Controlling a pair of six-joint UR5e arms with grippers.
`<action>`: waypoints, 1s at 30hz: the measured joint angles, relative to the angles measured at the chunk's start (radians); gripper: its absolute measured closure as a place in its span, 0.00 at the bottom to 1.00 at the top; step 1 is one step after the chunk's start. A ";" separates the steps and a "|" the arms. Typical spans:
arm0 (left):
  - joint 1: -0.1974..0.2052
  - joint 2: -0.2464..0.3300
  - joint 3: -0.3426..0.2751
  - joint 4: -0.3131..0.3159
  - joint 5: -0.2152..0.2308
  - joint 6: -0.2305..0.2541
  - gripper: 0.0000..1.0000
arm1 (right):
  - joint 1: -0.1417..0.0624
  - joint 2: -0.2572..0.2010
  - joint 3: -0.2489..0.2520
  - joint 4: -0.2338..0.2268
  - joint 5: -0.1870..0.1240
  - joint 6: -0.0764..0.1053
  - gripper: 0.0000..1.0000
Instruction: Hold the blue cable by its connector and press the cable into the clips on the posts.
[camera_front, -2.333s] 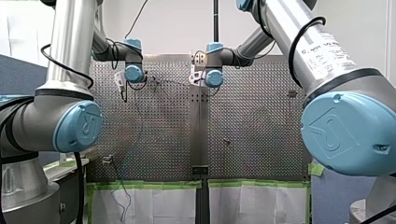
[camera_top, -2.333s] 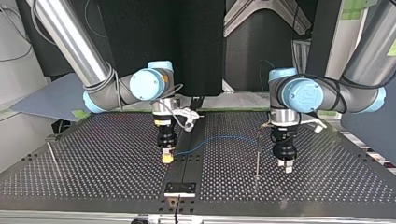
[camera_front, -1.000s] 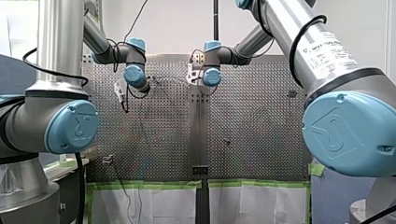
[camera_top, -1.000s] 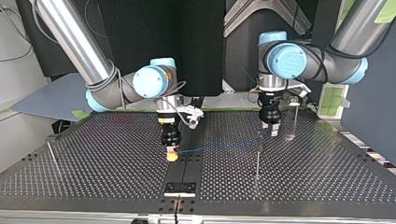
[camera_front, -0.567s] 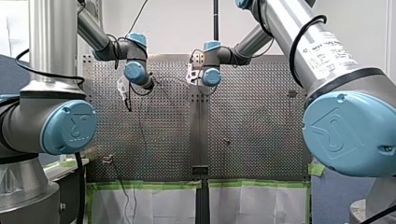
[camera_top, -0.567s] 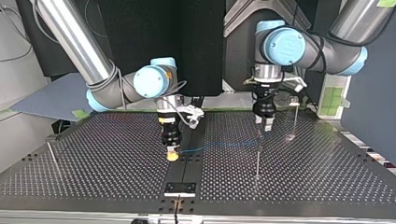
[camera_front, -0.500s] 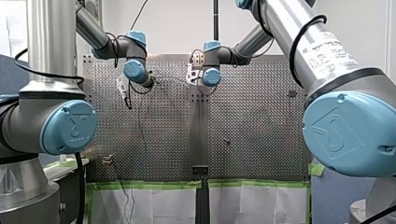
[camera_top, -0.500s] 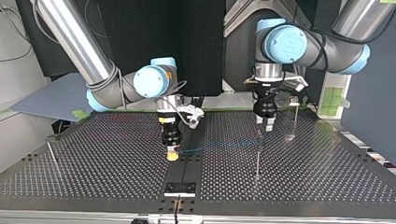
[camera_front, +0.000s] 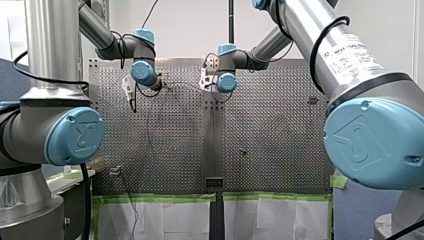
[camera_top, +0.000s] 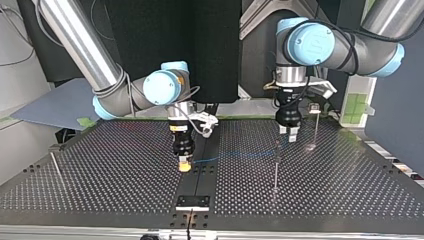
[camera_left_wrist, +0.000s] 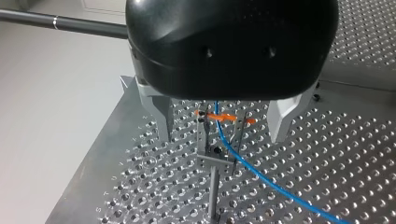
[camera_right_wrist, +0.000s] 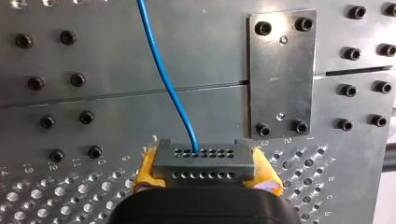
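- At the lower middle of the top view, a small metal plate (camera_top: 192, 201) is seen bolted at the near edge of the perforated tabletop (camera_top: 350, 200).
- Just behind it, left of the frame's centre, the right gripper (camera_top: 185, 167) is pointed straight down. Its yellow-padded fingers (camera_right_wrist: 147, 170) are closed on the grey connector (camera_right_wrist: 204, 162), which is held above the tabletop.
- The blue cable (camera_right_wrist: 170, 89) is led out of the connector and strung rightward across the top view to a thin upright post (camera_top: 275, 172).
- At the post's head, the cable is passed between the prongs of a clip (camera_left_wrist: 219, 119) that carries an orange piece.
- The left gripper (camera_left_wrist: 220, 138) is held over that clip, right of centre in the top view. Its fingers are spread wide to either side of the clip, and nothing is gripped.
- Further back, at the upper right, a second post (camera_top: 315, 127) is stood.
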 joint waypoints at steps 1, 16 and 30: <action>0.001 0.000 0.000 0.000 0.000 0.006 0.00 | 0.000 0.000 0.000 0.001 0.000 0.000 1.00; 0.006 0.000 0.000 0.002 -0.002 0.039 0.00 | -0.003 0.003 0.001 0.010 -0.001 0.000 1.00; 0.006 0.000 0.000 0.004 -0.002 0.053 0.00 | -0.001 0.003 0.000 0.012 -0.005 0.000 1.00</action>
